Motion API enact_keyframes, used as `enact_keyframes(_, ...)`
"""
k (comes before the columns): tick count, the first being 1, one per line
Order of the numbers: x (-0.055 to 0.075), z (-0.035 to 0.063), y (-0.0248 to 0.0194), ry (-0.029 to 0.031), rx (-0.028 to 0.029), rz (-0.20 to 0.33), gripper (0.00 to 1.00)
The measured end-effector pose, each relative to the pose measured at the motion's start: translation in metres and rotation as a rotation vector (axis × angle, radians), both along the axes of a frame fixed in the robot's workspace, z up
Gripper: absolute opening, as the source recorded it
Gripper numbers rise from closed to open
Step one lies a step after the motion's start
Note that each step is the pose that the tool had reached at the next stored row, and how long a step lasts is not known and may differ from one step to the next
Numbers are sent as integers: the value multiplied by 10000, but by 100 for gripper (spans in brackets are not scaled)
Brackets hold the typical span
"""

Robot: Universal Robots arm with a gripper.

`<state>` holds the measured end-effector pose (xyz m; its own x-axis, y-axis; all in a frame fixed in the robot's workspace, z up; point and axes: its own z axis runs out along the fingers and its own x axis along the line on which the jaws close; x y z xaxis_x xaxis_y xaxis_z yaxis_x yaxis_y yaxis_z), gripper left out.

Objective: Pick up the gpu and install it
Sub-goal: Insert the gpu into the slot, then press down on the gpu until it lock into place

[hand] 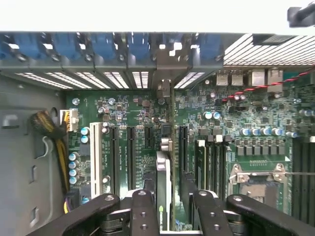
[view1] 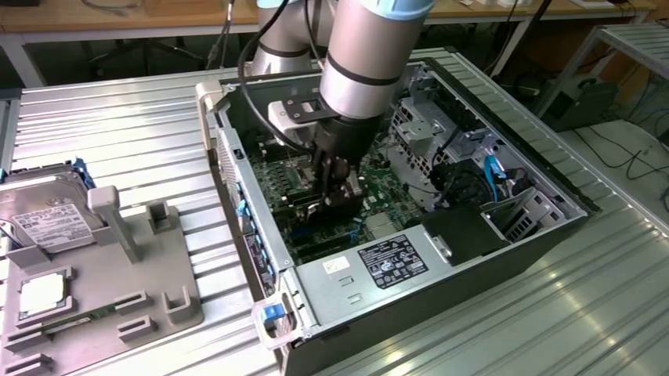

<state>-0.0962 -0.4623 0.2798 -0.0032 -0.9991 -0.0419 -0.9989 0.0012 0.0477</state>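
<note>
In the wrist view the gpu (hand: 164,179) is seen edge-on as a thin dark card with a silver edge. It stands upright over the green motherboard (hand: 231,123), in line with a dark expansion slot. Its silver end bracket (hand: 165,81) reaches the case's rear slot wall. My gripper (hand: 167,199) is part open around the card, with black fingers (hand: 143,209) on either side. In the exterior view my gripper (view1: 337,188) is deep inside the open computer case (view1: 533,200), with the dark gpu (view1: 341,207) low against the board.
A silver power supply (view1: 387,262) with a label fills the case's near end. Drive cages and cables (view1: 460,149) line the exterior view's right side. A hard drive (view1: 47,211) rests on the grey fixture (view1: 115,290) outside the case. The CPU socket (hand: 256,179) lies beside the slots.
</note>
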Motion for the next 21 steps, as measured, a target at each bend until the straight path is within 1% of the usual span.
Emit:
enact_keyframes(3, 2, 68, 0, -1, 1, -1, 35)
enact_keyframes(6, 2, 94, 0, -1, 1, 0, 34)
enact_keyframes(8, 3, 93, 0, -2, 3, 0, 20)
enact_keyframes(9, 3, 94, 0, -1, 2, 0, 20)
enact_keyframes(10, 3, 94, 0, -1, 2, 0, 14)
enact_keyframes(11, -18, 95, 0, 1, -12, 18, 14)
enact_keyframes(14, -55, 79, 0, -1, -9, 212, 14)
enact_keyframes(16, -57, 64, 0, -1, -9, 484, 14)
enact_keyframes(19, -114, 53, 17, 0, -13, 568, 14)
enact_keyframes(21, -175, 47, 40, -1, -15, 571, 14)
